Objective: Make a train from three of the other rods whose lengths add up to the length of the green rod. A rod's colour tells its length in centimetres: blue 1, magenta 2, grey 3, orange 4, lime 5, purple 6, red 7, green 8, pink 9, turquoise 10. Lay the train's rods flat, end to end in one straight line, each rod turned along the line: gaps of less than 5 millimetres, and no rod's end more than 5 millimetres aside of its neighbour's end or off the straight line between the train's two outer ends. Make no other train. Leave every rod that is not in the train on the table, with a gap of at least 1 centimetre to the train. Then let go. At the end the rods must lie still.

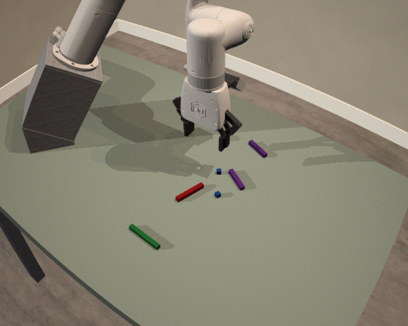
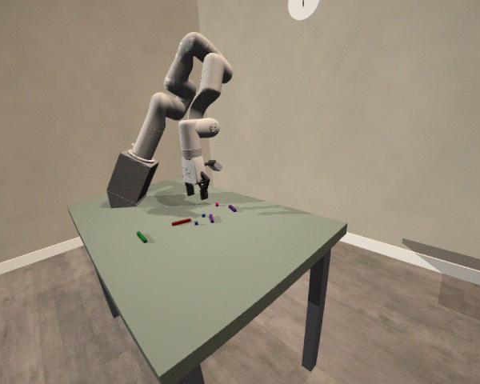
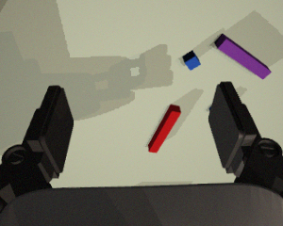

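Observation:
The green rod lies flat near the table's front left. A red rod lies in the middle. Next to it are two blue cubes, one farther back and one nearer. One purple rod lies beside the cubes, and a second purple rod lies farther right. A small magenta rod lies behind them; in the top view a finger hides it. My gripper is open and empty, hovering above the table just behind the rods.
The arm's dark base block stands at the table's back left corner. The table's edges run in front and at the right.

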`<state>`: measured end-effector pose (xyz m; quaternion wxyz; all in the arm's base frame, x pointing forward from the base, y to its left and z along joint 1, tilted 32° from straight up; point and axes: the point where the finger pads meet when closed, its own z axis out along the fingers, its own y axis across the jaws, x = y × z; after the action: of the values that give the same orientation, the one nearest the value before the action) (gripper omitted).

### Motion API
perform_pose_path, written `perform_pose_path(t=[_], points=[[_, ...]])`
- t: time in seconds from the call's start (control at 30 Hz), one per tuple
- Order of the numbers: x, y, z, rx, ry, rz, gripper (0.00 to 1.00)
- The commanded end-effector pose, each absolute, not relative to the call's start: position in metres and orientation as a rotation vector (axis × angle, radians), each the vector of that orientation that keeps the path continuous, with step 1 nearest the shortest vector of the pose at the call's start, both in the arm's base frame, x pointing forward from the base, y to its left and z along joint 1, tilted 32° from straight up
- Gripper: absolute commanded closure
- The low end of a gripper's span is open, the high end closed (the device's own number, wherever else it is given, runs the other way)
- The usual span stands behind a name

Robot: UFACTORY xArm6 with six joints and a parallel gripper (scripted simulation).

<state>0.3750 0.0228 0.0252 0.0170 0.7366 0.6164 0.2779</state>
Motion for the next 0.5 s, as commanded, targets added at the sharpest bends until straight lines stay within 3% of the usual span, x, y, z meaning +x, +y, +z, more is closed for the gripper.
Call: perform_pose_path(t=[0.0,0.47], points=[[0.3761,0.0209,0.0255,2.343,1.905,0.853,0.00],[0.3761,0.0209,0.0255,2.343,1.905,0.853,0.00]])
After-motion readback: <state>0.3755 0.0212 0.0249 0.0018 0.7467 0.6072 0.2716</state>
